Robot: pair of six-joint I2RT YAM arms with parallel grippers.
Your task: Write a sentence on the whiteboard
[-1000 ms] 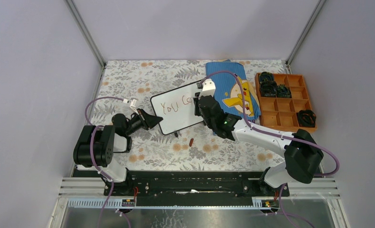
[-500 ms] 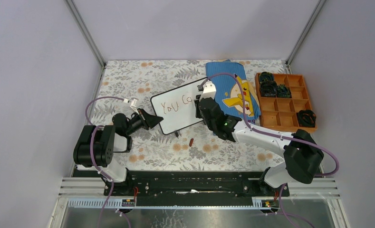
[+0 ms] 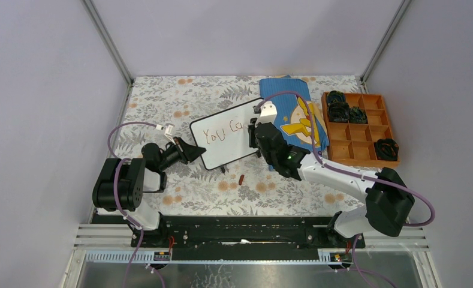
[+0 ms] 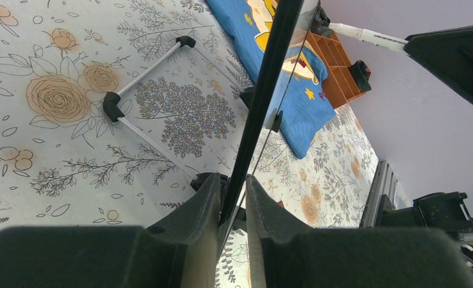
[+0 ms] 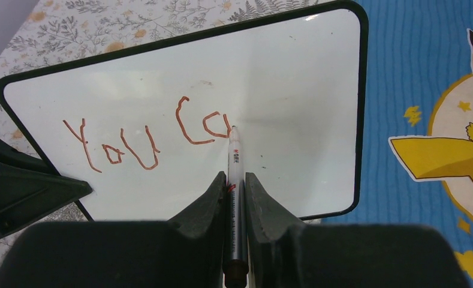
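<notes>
1. On the floral counter [image 3: 180, 102], near its middle, the whiteboard [image 3: 229, 149] stands tilted, with its right end against a blue cloth [image 3: 300, 117].
2. It is a white rectangle with rounded corners and a thin black rim. The left wrist view shows it edge-on, with small black feet on the counter.
3. Across the board's left and middle, the sentence [image 5: 144, 135] reads only "You Ca", one line of thin red-brown strokes.
4. The left tool [image 4: 234, 187] is closed narrowly, pinching the board's left rim.
5. The right tool [image 5: 229, 180] is clamped on a marker [image 5: 234, 157], whose tip touches the board at the end of the "a".
</notes>
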